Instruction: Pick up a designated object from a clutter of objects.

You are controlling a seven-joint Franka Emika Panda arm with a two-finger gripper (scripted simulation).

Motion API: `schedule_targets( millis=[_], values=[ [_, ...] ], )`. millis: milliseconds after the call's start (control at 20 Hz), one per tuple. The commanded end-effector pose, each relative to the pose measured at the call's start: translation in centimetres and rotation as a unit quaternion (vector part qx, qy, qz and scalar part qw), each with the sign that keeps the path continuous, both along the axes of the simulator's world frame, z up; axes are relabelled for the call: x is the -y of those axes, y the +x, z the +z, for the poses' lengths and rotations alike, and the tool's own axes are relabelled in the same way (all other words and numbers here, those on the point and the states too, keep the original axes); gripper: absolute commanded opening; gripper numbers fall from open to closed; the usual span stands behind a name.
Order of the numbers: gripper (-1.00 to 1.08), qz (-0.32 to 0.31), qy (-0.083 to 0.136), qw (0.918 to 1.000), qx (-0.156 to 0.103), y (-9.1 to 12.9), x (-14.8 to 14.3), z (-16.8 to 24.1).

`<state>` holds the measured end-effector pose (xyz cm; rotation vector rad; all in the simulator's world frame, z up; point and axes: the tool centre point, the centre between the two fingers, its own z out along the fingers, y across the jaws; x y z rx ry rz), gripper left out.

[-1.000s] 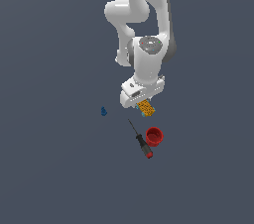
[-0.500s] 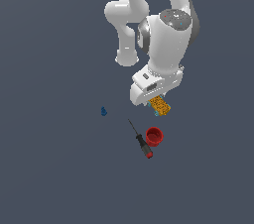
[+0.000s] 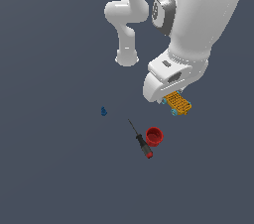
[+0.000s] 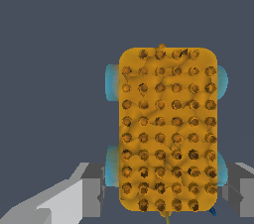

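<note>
The designated object, a flat orange-yellow studded block (image 3: 178, 103) with light blue rounds at its corners, hangs under the white hand, off the grey floor. My gripper (image 3: 171, 100) is shut on it; the hand hides the fingers in the exterior view. In the wrist view the block (image 4: 167, 129) fills the middle. Grey fingers (image 4: 93, 188) press its wheeled sides, with the gripper (image 4: 166, 193) closed around its near end. The rest of the clutter of objects lies below and toward the exterior view's left.
A red cup (image 3: 154, 137) stands upright below the held block. Beside it lies a red-and-black-handled screwdriver (image 3: 140, 140), tip pointing up-left. A tiny blue piece (image 3: 103, 111) sits farther toward the exterior view's left. The arm's white base (image 3: 127, 58) stands behind.
The arm has carried the block toward the exterior view's right, and the hand looms larger in that view. Cup, screwdriver and blue piece have stayed put.
</note>
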<state>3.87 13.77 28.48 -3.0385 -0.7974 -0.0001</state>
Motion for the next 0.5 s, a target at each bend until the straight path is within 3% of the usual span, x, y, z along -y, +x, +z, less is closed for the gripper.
schedule_targets(
  millis=[0, 450],
  values=[
    [-1.0, 0.0, 0.0, 1.0, 0.0, 0.9, -0.7, 1.7],
    [-1.0, 0.0, 0.0, 1.0, 0.0, 3.9, -2.9, 6.6]
  ],
)
